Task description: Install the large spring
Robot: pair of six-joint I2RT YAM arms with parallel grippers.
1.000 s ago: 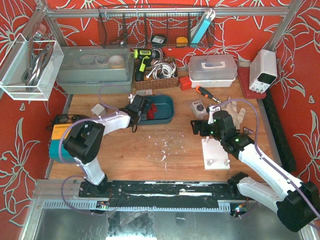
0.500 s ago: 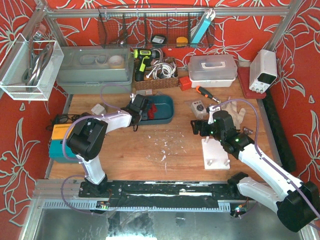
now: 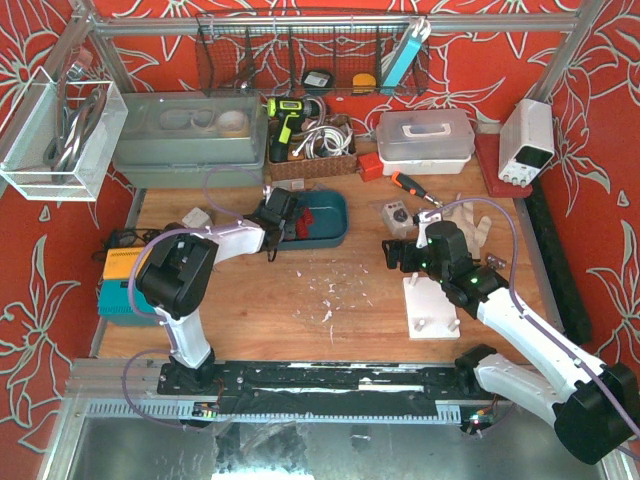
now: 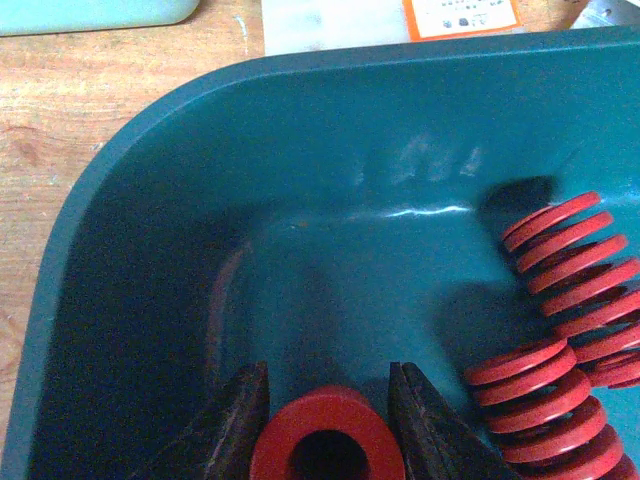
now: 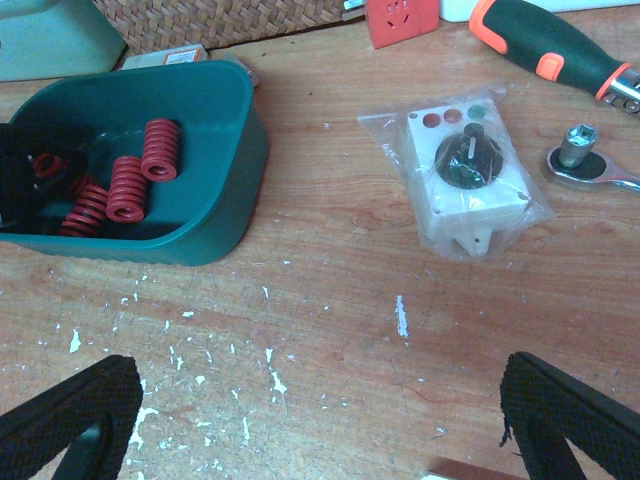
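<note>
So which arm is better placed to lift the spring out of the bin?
Left. The left gripper is inside the teal bin with a red spring between its fingers; the right gripper hangs open above the table, apart from the bin.

Left arm [image 3: 225,240] stretched forward | left claw [image 4: 327,385] nipped onto a spring [image 4: 327,445] | right arm [image 3: 520,325] bent inward | right claw [image 5: 320,410] splayed wide, hovering
</note>
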